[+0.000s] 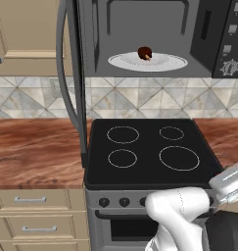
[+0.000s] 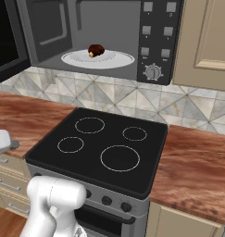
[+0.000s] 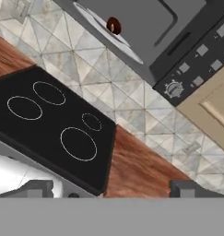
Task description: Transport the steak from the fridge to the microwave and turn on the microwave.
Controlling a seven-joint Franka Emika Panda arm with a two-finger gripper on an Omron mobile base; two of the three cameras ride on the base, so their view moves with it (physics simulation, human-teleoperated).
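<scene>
One steak [image 1: 145,53], a small dark brown lump with a reddish edge, sits on the white turntable plate [image 1: 164,63] inside the open microwave [image 1: 208,44]. Stove [image 1: 150,147] below carries four rings. Gripper [image 3: 112,188] fingers spread wide, holding nothing.

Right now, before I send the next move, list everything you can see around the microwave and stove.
steak: one, dark brown, on the turntable plate inside the microwave.
turntable plate: one, white, round, on the microwave floor.
microwave: one, dark grey and black, above the stove, door swung open to the left.
microwave door: one, dark, curved grey handle, hanging open.
button panel and knob: one, black with grey buttons, right side of the microwave.
stove: one, black, four rings, set between the counters.
counter: wood-brown, either side of the stove.
backsplash: pale patterned tiles behind the stove.
cabinets: beige, beside the microwave; drawers below the counter.
tool: one, dark fingers apart, open, holding nothing.
</scene>
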